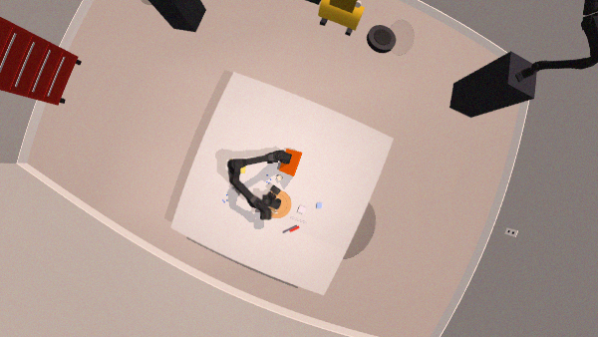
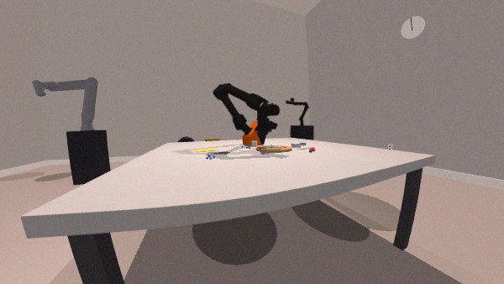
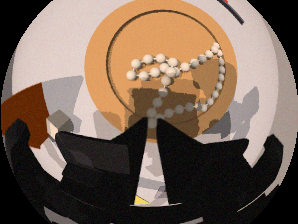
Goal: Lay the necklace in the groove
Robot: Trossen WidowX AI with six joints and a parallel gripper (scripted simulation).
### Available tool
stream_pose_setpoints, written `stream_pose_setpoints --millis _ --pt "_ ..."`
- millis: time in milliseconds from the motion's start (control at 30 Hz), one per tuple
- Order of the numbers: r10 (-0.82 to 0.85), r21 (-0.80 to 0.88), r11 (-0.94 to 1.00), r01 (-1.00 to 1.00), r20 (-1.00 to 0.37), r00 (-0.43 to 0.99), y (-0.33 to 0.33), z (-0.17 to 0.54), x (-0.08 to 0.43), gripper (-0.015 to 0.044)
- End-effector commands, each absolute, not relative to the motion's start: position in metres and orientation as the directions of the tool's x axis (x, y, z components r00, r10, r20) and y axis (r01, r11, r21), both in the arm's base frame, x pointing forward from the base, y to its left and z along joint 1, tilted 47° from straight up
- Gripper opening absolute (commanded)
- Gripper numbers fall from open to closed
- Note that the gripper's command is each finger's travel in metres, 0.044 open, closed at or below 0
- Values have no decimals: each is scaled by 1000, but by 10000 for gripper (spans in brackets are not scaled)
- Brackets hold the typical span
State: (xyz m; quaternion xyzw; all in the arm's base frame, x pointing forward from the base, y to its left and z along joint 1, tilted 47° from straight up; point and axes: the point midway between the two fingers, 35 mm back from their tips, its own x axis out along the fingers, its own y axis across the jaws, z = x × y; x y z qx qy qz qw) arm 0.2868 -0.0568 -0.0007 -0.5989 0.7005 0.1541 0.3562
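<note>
The round orange bead board [image 1: 283, 204] [image 2: 288, 149] [image 3: 97, 60] lies on the white table, with a thin ring groove. The pearl bead necklace [image 3: 221, 76] lies bunched over it. On the right in the wrist view, an arc of its beads runs along the groove; a narrow loop lies inside the ring, left of centre. Two strands come together at the fingertips. My gripper [image 3: 152, 121] [image 2: 263, 142] is shut on the necklace at the ring's near side. Whether the arc beads sit down in the groove cannot be told. The arm hides the board's left part in the top view.
A pale cube [image 1: 279, 177] [image 3: 59, 124] stands near the orange block [image 1: 295, 163] [image 2: 250, 139] at the arm's base. A white cube [image 1: 301, 209], a blue cube [image 1: 319, 205] and a red pen [image 1: 294, 228] lie beyond the board. Small blue pieces [image 2: 210, 157] and a yellow sheet [image 2: 206, 149] lie on the other side.
</note>
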Motion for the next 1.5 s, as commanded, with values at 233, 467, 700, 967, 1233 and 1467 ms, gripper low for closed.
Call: stream_pose_setpoints --millis 233,467,700,967,1233,1467 --pt "-733 -205 234 -950 -679 -34 -69 -11 284 0" --pt "-731 -210 236 -949 -682 -30 -66 -9 286 131" --pt "-731 -210 236 -949 -682 -30 -66 -9 286 315" --pt "-733 -203 233 -951 -679 -35 -61 -4 284 440" --pt "-733 -205 234 -950 -680 -34 -57 0 284 440" --pt "-733 -205 234 -950 -680 -34 -57 0 284 440"
